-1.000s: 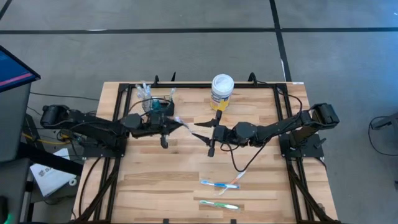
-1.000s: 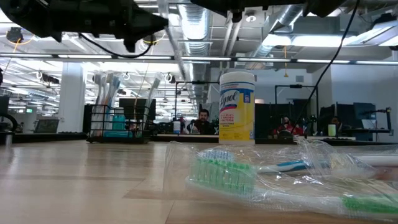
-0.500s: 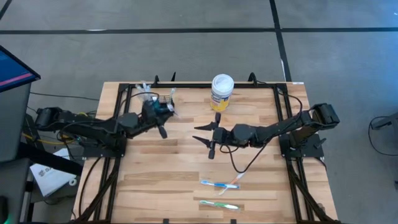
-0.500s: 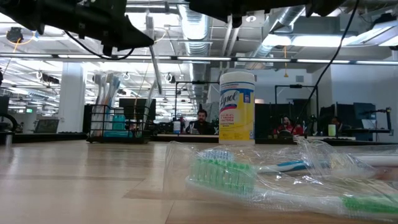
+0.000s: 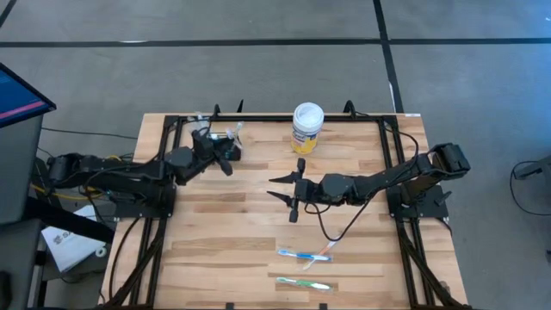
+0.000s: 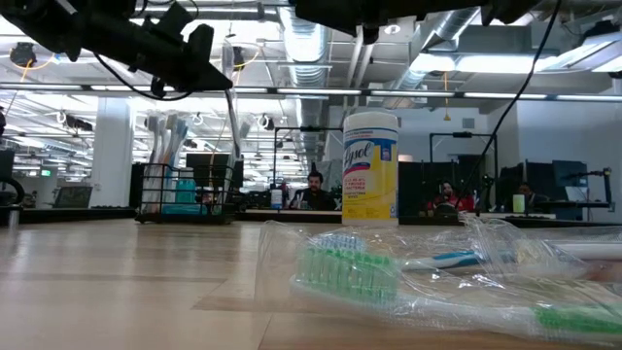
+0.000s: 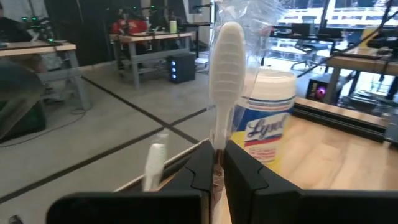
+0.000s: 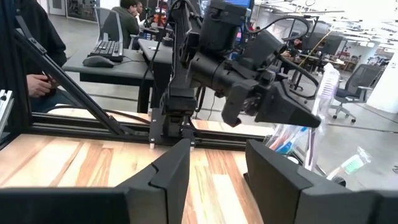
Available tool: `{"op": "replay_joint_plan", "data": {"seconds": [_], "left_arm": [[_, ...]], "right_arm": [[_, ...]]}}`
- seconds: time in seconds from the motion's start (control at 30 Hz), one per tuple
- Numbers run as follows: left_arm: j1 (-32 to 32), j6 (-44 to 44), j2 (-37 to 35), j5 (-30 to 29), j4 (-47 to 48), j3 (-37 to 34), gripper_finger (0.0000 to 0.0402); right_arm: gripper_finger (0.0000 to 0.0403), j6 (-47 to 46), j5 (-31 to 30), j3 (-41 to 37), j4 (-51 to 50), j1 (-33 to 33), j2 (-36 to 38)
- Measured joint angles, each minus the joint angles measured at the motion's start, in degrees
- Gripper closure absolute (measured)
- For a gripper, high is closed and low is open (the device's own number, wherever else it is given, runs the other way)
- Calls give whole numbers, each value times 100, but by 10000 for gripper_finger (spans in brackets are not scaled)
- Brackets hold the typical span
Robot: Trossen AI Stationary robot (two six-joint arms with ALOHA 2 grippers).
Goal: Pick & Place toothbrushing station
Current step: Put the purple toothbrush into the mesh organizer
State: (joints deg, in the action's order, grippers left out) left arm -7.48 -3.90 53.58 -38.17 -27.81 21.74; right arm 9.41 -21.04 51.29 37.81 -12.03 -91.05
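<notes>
My left fingers (image 7: 214,171) are pinched tight on the handle of a wrapped toothbrush (image 7: 226,68). It's white, still in its clear plastic, and it sticks straight up past my fingertips in my left wrist view. From above, my left gripper (image 5: 225,155) sits at the back left of the table (image 5: 224,258), right over the toothbrushing station (image 5: 217,140), the little black wire basket by the back edge. In the low view that basket (image 6: 181,194) stands upright on the wood with a few brushes poking up out of it and something teal inside, and my left gripper (image 6: 199,63) hangs above it with the brush dangling down just beside its right end; can't tell if the tip is touching anything.

My right fingers (image 8: 273,177) are part open with nothing between them. The right gripper (image 5: 291,194) hovers around the middle of the table, pointing toward the left arm, which shows in the upper middle of my right wrist view.

Further out: the Lysol wipes tub (image 5: 306,126), yellow label and white lid, stands at the back centre, well apart from the basket. Three more wrapped toothbrushes lie near the front edge, one blue (image 5: 304,255), one orange-pink crossing it, and one green (image 5: 303,283) lying apart.

People sit at desks in the room beyond the table (image 8: 127,22).
</notes>
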Motion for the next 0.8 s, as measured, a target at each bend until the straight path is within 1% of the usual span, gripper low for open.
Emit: {"op": "replay_joint_plan", "data": {"seconds": [0.43,0.8], "left_arm": [[-704,0,2,1,151,0,395],[-1028,0,2,2,236,0,394]], "right_arm": [[260,0,0,0,-97,0,0],[265,-46,0,0,-209,0,0]]}}
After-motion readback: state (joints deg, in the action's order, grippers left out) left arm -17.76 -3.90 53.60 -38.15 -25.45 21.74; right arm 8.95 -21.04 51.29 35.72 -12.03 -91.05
